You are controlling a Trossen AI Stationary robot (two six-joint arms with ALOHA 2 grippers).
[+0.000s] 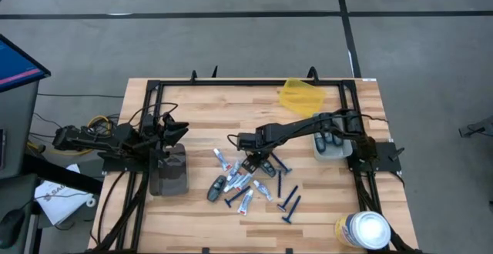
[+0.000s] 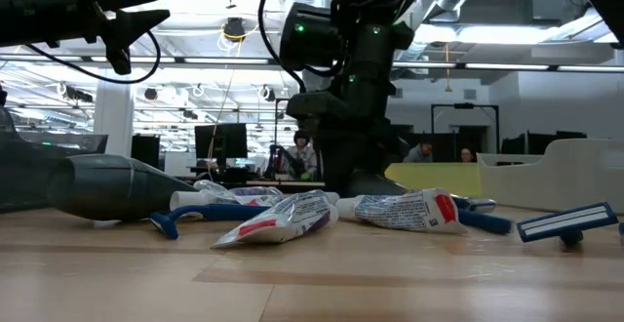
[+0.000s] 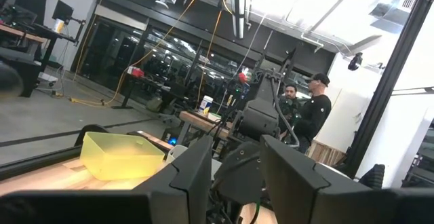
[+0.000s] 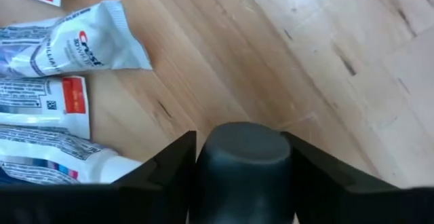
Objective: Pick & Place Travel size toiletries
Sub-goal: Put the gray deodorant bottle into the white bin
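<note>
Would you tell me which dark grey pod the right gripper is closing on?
The pod between the right gripper's fingers; another pod lies loose at the pile's left edge.

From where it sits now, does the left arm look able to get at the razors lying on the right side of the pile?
Probably not easily: the left hand hovers over the dark bin, and the right hand, closing on a grey pod, sits between it and the razors.

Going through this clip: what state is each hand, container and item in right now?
Right hand: closing on pod, over the pile.
Left hand: open, empty, raised by grey bin.
Tray: holds dark pods.
Yellow bin: upright, looks empty.
Canister: upright, lid on.
Tubes: lying loose on table.
Razors: lying flat, loose.
</note>
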